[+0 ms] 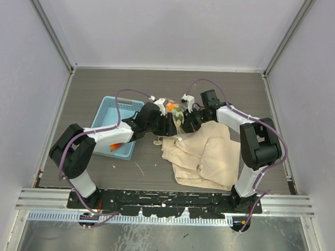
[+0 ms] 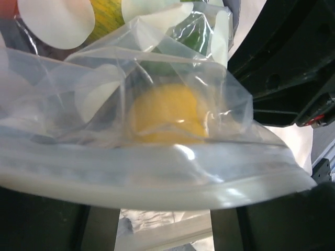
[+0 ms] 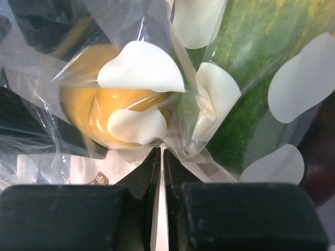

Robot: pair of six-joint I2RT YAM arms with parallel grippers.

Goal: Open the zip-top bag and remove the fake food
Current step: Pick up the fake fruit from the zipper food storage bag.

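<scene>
The zip-top bag [image 1: 178, 116] is held up between my two grippers, above the table's middle. It is clear film with white spots, and its zip strip [image 2: 157, 183] runs across the left wrist view. Fake food shows through the film: a yellow piece [image 2: 167, 112], an orange ball [image 3: 91, 112], a green striped piece [image 3: 251, 78] and a dark maroon one [image 3: 320, 157]. My left gripper [image 2: 166, 206] has its fingers [image 2: 47, 225] standing apart under the strip, and their tips are hidden behind it. My right gripper [image 3: 161, 152] is shut, pinching a fold of the bag's film.
A light blue basket [image 1: 110, 110] stands left of the grippers, with an orange piece [image 1: 116, 146] showing by the left arm. A beige cloth bag [image 1: 205, 151] lies crumpled under and right of the grippers. Grey walls close in the table on three sides.
</scene>
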